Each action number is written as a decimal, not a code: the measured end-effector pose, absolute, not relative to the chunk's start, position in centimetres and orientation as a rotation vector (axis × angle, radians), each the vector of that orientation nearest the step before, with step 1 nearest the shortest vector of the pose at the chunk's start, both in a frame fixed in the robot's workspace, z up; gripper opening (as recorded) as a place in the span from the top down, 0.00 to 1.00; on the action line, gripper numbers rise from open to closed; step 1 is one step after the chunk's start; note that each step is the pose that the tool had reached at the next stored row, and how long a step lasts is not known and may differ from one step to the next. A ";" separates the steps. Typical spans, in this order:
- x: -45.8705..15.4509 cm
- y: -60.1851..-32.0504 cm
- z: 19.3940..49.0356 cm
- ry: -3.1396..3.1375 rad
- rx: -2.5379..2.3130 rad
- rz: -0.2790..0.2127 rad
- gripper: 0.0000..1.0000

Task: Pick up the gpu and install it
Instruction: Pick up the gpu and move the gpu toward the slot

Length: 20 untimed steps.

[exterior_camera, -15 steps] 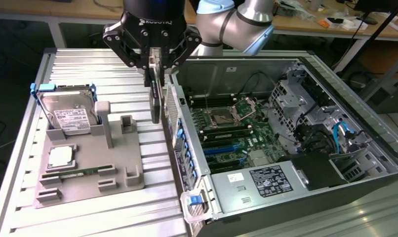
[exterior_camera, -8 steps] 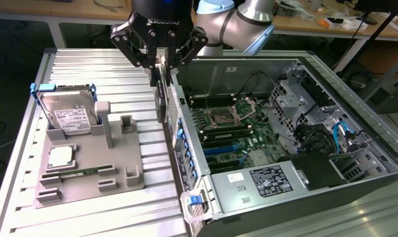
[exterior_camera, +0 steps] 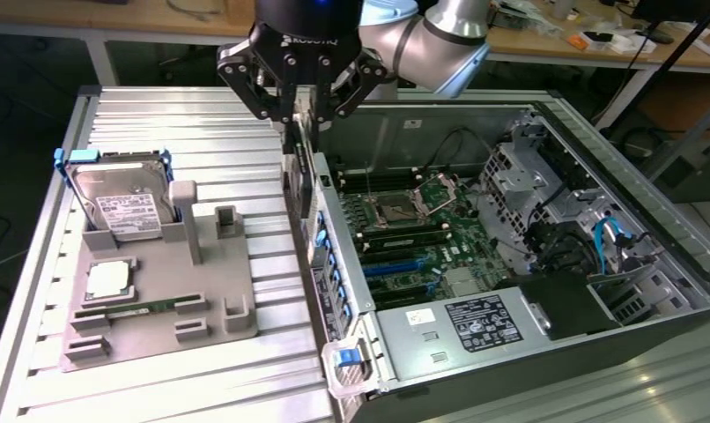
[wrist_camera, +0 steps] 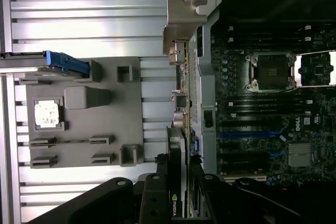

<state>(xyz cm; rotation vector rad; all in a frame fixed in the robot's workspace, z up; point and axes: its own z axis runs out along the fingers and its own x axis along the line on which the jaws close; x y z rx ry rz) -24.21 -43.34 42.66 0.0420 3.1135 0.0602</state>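
The gripper is clamped on the gpu, its fingers pressing both flat faces of the card. The card hangs edge-on and upright, just above the rear wall of the open computer case, on the exterior view's left side of the case, not yet seated in a slot. Inside the case lies the motherboard. On the ribbed worktop beside the case sits a grey holder tray. It carries a hard drive in a blue frame, a processor chip and a memory stick.
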 end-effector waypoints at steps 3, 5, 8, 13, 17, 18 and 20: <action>-23.9 -43.3 42.7 3.114 0.042 0.060 0.73; -23.6 -43.3 42.7 3.113 0.042 0.060 0.73; -23.3 -43.3 42.7 3.113 0.042 0.060 0.73; -22.8 -43.3 42.6 3.113 0.042 0.060 0.73; -22.4 -43.3 42.6 3.113 0.042 0.060 0.73; -22.3 -43.3 42.6 3.113 0.042 0.060 0.73; -22.1 -43.3 42.6 3.114 0.042 0.060 0.73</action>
